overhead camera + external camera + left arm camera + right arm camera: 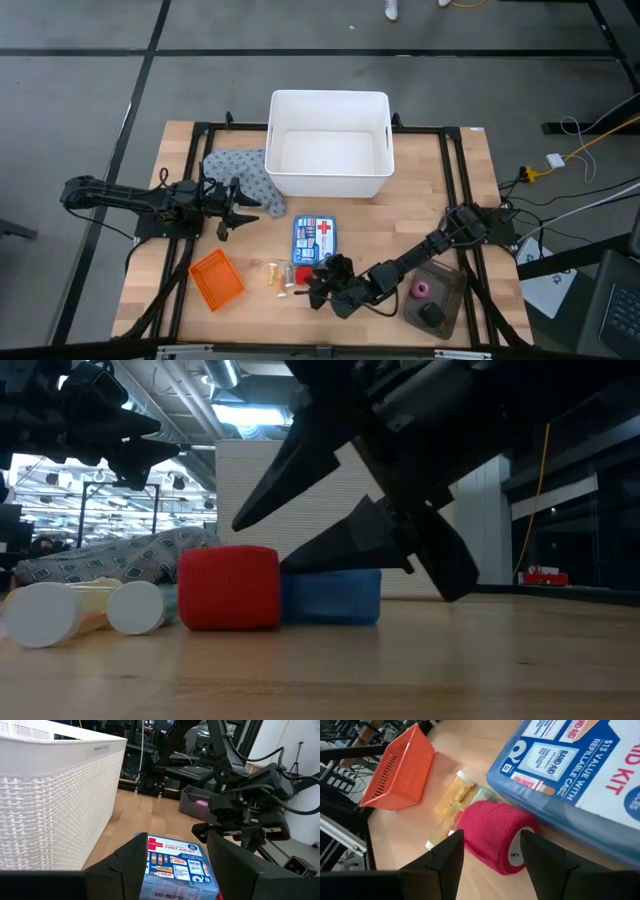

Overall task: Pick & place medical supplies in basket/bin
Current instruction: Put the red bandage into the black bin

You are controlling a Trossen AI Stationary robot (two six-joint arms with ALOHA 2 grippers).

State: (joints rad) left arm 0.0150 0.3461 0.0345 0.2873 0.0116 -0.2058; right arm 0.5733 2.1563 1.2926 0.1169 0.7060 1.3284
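The right gripper (492, 852) is low over the worktop (455, 200), and its two fingers (445, 860) are spread apart with the red tape roll (495, 835) sitting between them. The fingers are not squeezing the roll. Just past the roll, away from the gripper, lie the yellowish vials (452, 800), and beyond them sits the orange basket (400, 767), with nothing in it. The blue first-aid box (580, 775) is right beside the roll, on the gripper's other side. In the low view the red tape roll (230, 588) stands on the wood with the gripper's dark fingers above it and the box (330, 596) touching it from behind. The left gripper (228, 210) is up in the air beside the grey speckled cloth (240, 172), with its fingers spread and nothing in them. The big white bin (328, 145) is just to one side of it and has nothing inside. A pink tape roll (422, 289) and a black one (432, 313) sit in a grey tray (450, 280) in front of the right arm.
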